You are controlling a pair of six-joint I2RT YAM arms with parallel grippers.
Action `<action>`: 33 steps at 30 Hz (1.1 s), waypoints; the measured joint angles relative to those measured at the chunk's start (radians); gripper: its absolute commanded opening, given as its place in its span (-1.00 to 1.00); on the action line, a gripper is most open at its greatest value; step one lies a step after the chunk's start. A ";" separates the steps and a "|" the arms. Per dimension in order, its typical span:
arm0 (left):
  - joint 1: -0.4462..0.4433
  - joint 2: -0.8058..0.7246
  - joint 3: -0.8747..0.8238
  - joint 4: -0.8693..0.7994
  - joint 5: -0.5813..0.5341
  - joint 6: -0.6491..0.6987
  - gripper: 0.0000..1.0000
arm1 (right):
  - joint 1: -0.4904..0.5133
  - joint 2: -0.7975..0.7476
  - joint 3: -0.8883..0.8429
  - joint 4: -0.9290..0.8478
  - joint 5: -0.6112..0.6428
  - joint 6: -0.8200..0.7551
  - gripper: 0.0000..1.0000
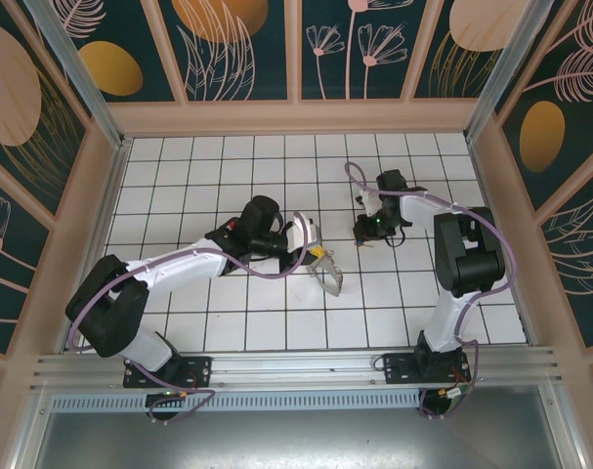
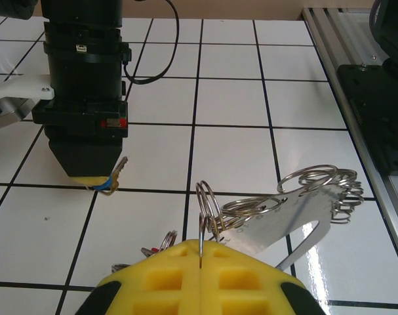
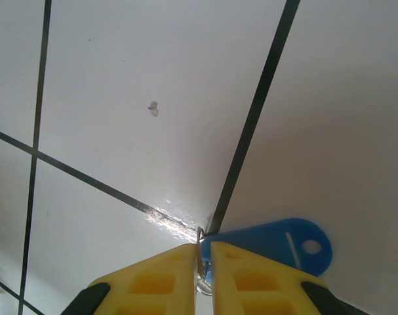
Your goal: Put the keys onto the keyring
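Note:
My left gripper (image 2: 201, 254) is shut on a thin wire loop of the keyring (image 2: 209, 205), a bunch of silvery rings with a flat shiny metal piece (image 2: 297, 220) hanging off to the right. A red bit (image 2: 153, 249) shows low among the rings. From above, my left gripper (image 1: 318, 256) holds the keyring (image 1: 331, 279) at mid-table. My right gripper (image 3: 204, 252) has its jaws nearly together on the small metal ring of a key with a blue plastic tag (image 3: 277, 246), close to the tiles. Its silvery blade (image 2: 120, 168) sticks out of my right gripper (image 2: 95, 181) one tile right of the keyring.
White tiles with black joints cover the floor (image 1: 228, 166), walled by wooden panels (image 1: 296, 115). An aluminium rail (image 1: 296, 369) runs along the near edge by both arm bases. The right arm's cable (image 1: 413, 195) loops above its wrist.

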 measured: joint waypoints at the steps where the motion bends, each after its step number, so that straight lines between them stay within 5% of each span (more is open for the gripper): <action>1: 0.000 0.002 0.000 0.000 0.000 0.000 -1.00 | 0.000 0.000 0.000 0.000 0.000 0.000 -0.73; 22: 0.000 0.008 0.000 0.000 0.000 -0.018 -1.00 | 0.005 0.003 0.000 0.001 0.011 0.000 -0.73; 33: 0.000 0.012 0.000 0.001 0.000 -0.023 -1.00 | 0.008 0.004 0.000 0.012 0.026 0.004 -1.00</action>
